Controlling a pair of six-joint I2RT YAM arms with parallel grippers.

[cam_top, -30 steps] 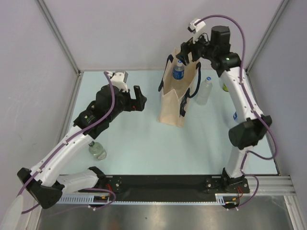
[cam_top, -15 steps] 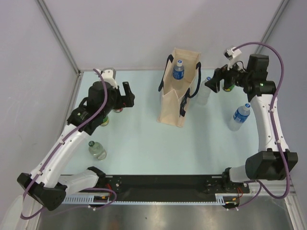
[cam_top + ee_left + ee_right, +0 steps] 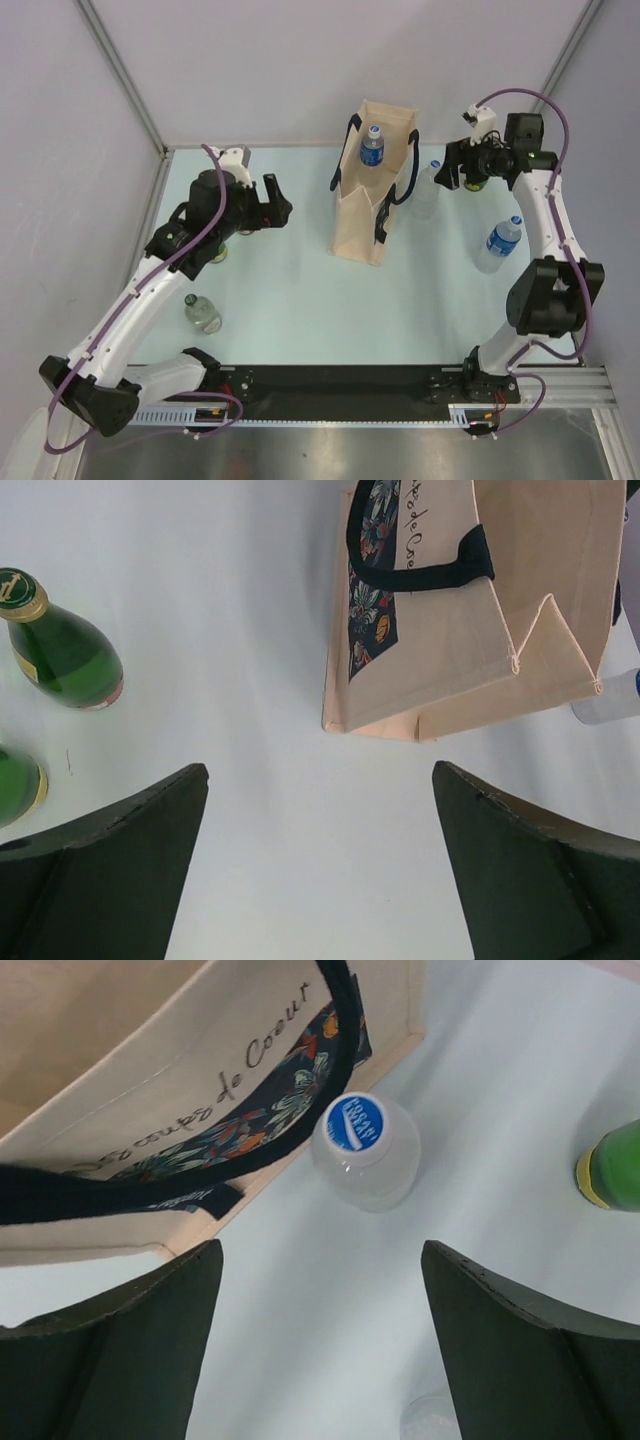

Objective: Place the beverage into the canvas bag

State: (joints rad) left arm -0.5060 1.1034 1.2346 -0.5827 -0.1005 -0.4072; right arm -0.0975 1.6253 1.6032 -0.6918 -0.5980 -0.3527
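Standing upright, canvas bag [image 3: 362,222] w/ bottle [image 3: 372,148] inside, mouth facing up.

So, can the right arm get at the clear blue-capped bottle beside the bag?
Probably yes: the right pincer hangs open above the bottle, with nothing between them. The canvas bag has a dark handle drooping close by the cap, which might snag.

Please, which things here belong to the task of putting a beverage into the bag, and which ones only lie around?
Job: canvas bag; bagged bottle, already inside; clear bottle beside the bag, under the open right gripper.
Lying about for now: gold-capped green bottle and second green bottle by the open left gripper; blue-labelled bottle; glass bottle.
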